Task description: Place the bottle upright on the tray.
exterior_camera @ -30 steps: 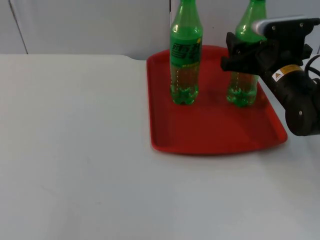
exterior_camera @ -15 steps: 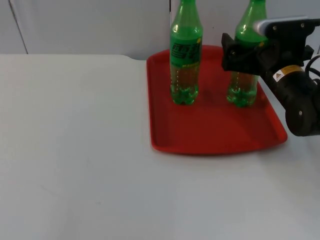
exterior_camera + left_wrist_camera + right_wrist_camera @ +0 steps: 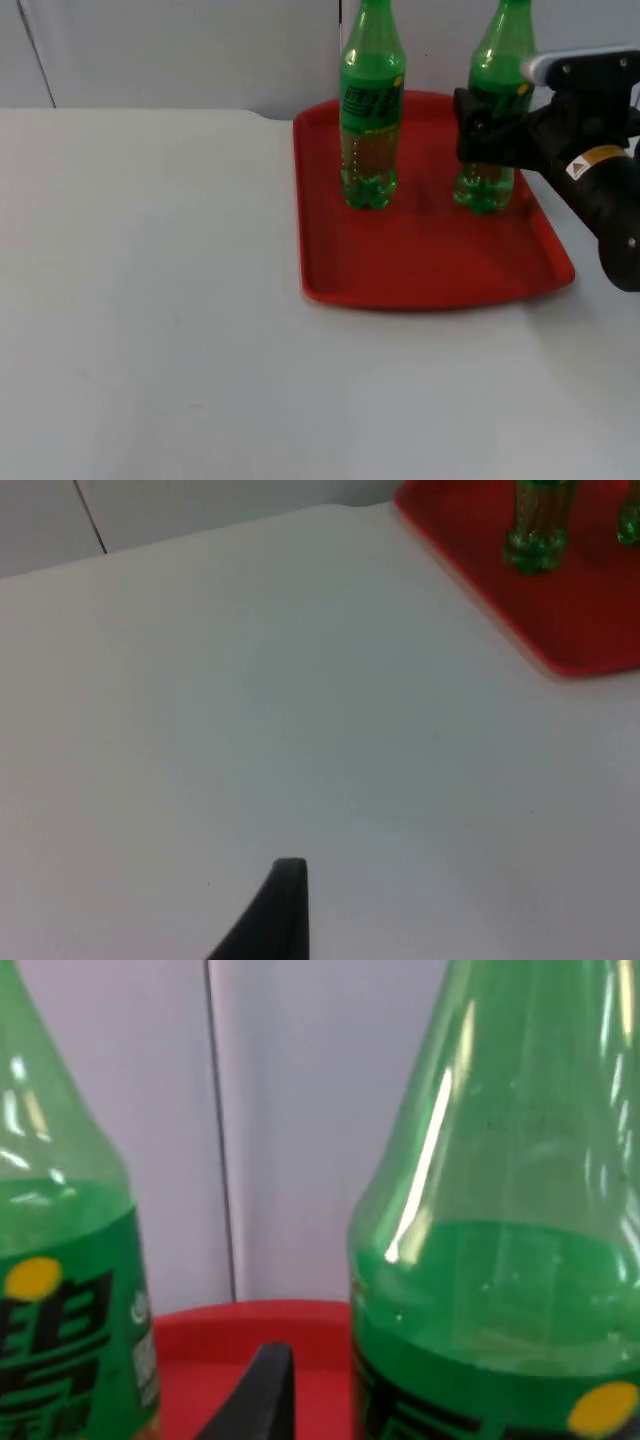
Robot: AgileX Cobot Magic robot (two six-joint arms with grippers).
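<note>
**Two green bottles stand upright on red tray as right tool stays close**

Two green plastic soda bottles stand upright on a red tray (image 3: 420, 260) set at the far right of the white table (image 3: 150, 300), close to the grey partition wall (image 3: 180, 50). The right bottle (image 3: 490, 120) stands near the tray's far right corner, its base planted flat on the red surface. The right tool (image 3: 478, 128) sits at that bottle's mid-height, its black body covering the label zone in the top view; its fingers are spread clear of the bottle. In the right wrist view the same bottle (image 3: 510, 1260) looms just beside a black fingertip (image 3: 262, 1390), with the tray's rim (image 3: 250, 1325) behind.

The left bottle (image 3: 371, 110), carrying a green label with dark lettering and a yellow dot, stands apart from its neighbour toward the tray's far left corner; it also appears in the right wrist view (image 3: 60, 1290).

The left arm waits over the bare table well away from the tray, a single black fingertip (image 3: 275, 915) of the left tool in its own view, the fingers' spacing impossible to judge.
</note>
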